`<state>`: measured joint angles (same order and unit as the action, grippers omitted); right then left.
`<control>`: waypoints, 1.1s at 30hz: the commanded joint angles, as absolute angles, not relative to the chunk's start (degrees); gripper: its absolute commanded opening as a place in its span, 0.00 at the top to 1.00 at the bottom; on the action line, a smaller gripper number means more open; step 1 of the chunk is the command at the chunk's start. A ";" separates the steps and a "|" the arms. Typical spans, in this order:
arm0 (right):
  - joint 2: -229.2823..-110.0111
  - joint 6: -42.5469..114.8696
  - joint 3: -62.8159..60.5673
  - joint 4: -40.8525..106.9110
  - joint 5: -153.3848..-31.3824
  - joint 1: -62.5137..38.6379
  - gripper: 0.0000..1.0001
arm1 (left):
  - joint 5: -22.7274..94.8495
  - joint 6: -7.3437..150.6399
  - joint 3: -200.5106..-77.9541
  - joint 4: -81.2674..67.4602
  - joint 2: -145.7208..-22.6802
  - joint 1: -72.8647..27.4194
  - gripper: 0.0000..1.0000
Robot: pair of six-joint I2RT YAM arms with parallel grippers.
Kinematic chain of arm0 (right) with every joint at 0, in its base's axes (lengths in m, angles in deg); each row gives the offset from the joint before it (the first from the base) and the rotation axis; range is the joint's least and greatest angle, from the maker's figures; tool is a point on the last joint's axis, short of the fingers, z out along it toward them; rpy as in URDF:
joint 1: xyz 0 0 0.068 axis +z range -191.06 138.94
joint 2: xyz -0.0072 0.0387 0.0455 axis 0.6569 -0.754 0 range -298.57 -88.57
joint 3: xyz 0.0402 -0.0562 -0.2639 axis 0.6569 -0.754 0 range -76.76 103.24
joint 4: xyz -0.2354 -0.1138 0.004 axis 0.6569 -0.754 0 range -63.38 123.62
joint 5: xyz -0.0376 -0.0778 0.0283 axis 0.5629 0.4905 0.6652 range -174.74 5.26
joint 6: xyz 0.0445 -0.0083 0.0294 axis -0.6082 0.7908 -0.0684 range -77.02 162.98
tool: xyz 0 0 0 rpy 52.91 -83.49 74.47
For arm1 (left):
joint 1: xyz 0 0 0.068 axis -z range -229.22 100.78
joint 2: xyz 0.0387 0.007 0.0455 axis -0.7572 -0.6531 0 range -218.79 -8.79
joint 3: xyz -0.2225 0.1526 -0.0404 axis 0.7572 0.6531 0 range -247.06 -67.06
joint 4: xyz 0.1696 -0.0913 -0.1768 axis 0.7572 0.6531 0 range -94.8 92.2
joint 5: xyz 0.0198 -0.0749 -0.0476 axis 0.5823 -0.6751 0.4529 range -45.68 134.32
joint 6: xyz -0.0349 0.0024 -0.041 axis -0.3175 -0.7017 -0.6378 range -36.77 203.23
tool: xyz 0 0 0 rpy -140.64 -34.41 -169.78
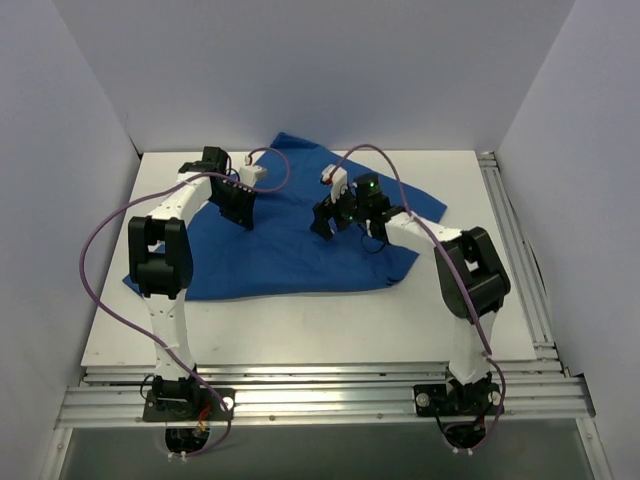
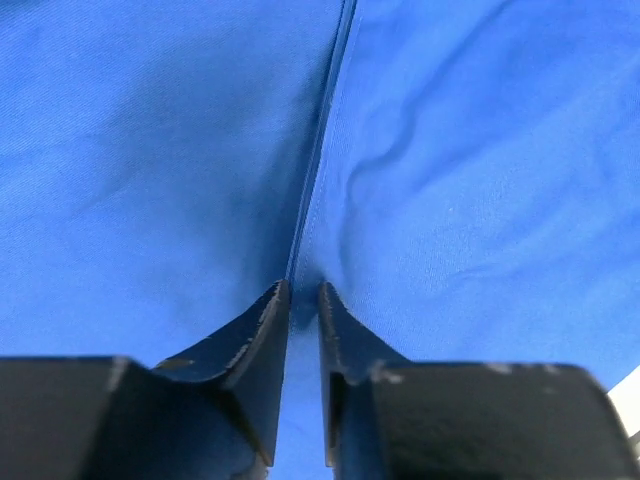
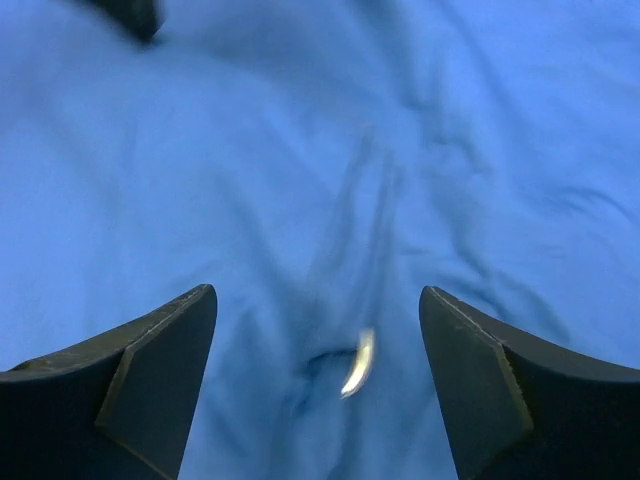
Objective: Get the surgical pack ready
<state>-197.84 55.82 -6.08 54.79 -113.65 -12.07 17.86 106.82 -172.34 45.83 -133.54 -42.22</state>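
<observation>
The drape [image 1: 290,260] lies open under a metal instrument, probably (only a blurred metal glint [image 3: 358,362] showing). Spread across mid-counter [image 1: 300,330], long axis left to right, one corner pointing far. Hovering over a cloth ridge left of middle with the left tool [image 2: 303,295], jaws almost together; right tool [image 3: 318,300] wide open, empty. Next: close the right tool on the metal instrument, dragging nothing underneath.
</observation>
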 commanded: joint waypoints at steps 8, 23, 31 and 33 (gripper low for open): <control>-211.33 36.67 12.08 49.04 -124.21 -16.89 0.27 | 15.14 107.48 -175.61 46.79 -133.25 -42.10 0.85; -226.02 24.61 29.50 31.52 -132.10 -17.69 0.38 | 14.97 109.24 -174.82 49.07 -130.70 -44.21 0.61; -232.96 18.63 33.80 30.20 -140.46 -17.51 0.46 | 11.28 115.22 -171.83 54.09 -130.79 -45.88 0.50; -233.41 17.49 33.98 30.98 -141.17 -17.42 0.50 | 10.75 115.92 -170.87 54.00 -130.44 -45.88 0.50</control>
<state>-231.00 20.17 32.78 33.90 -137.36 -18.06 14.15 112.66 -171.79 51.71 -133.50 -45.85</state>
